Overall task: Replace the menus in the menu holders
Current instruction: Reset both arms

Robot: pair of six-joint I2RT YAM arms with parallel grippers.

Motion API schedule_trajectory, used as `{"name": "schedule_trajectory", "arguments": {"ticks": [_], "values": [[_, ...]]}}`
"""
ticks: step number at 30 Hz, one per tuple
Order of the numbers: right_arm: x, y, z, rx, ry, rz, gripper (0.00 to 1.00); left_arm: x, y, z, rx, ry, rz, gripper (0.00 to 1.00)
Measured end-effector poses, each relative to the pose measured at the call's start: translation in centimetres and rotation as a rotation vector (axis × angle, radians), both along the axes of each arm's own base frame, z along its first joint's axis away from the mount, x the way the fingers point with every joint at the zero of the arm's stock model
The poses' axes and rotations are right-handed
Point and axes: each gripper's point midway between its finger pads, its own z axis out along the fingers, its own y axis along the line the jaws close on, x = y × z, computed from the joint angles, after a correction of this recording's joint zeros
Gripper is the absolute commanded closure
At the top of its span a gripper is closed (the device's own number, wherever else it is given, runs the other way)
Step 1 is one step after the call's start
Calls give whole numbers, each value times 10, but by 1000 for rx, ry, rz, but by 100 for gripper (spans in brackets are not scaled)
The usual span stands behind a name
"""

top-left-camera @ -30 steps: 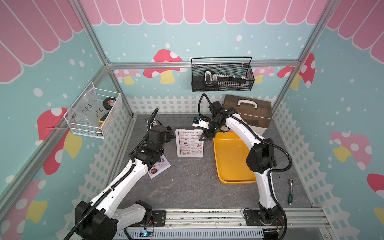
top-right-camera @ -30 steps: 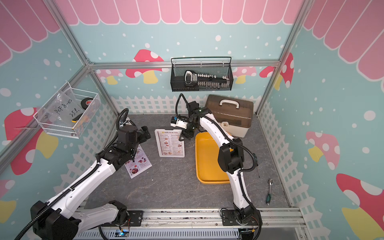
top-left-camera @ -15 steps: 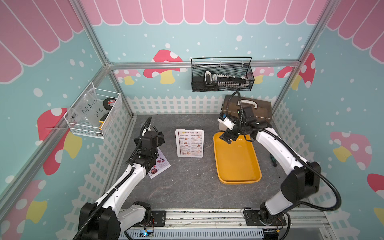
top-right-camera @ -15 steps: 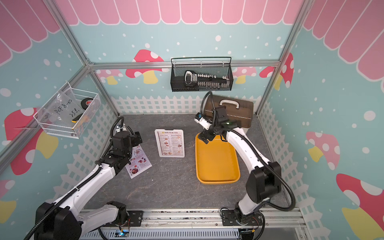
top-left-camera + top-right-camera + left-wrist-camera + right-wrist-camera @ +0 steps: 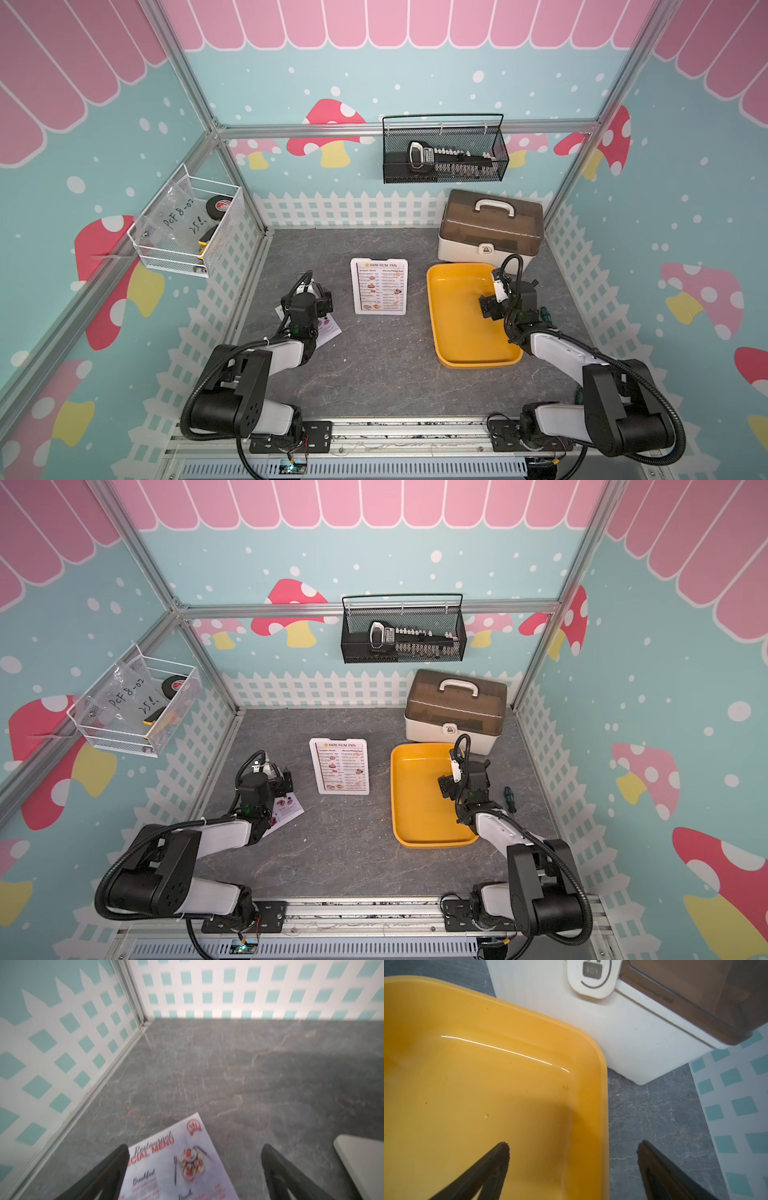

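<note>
White shells, black joints on left arm (image 5: 282,353) and right arm (image 5: 557,349); black ribbed cables (image 5: 675,415) alongside; dark tapered fingers (image 5: 108,1174).

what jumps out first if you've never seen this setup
The bright yellow tray, right of centre on the grey table, grabs the eye first, with the open right pincer hanging over its right edge. Next comes the white menu holder at the table's centre showing the Dim Sum Inn menu. The pinkish Special Menu sheet lies flat on the left side, beneath the open left pincer.

White menu (image 5: 379,286) reads "DIM SUM INN"; case latch (image 5: 592,972) reads "BOX".
</note>
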Motion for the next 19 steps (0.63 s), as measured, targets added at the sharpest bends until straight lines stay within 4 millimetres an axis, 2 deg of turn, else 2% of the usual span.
{"name": "schedule_trajectory", "arguments": {"ticks": [3, 5, 7, 10, 15, 19], "values": [[-1, -2, -18, -4, -35, -10, 2, 2, 1, -14, -3, 11, -13, 0], [-4, -9, -24, 12, -62, -28, 1, 4, 2, -10, -7, -9, -12, 0], [1, -23, -20, 45, -139, -77, 1, 6, 3, -3, -10, -36, -8, 0], [5, -35, -19, 74, -154, -106, 1, 8, 2, 3, -14, -63, -9, 0], [16, -32, -4, 111, -201, -88, 1, 9, 2, 6, -15, -76, -9, 1], [17, -30, -3, 124, -206, -82, 1, 14, 2, 10, -24, -80, -19, 0]]}}
